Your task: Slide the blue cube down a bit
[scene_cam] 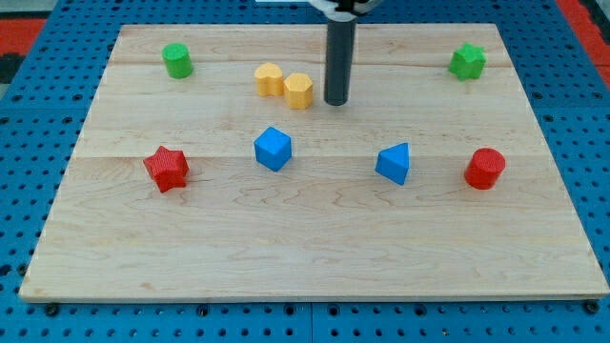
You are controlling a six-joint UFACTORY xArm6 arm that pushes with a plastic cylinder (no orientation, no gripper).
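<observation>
My tip [336, 101] stands above-right of the blue cube [273, 149], apparently apart; rod's top is cropped.

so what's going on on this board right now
A robot arm ending in a straight dark rod is working over a pale wooden board scattered with small coloured blocks. My tip rests near the view's top, just right of two yellow blocks, touching nothing. The blue cube, which is to be slid down a bit, sits below and left of the tip, apart from it. A blue wedge-like block, red star, red cylinder and two green blocks lie around.
</observation>
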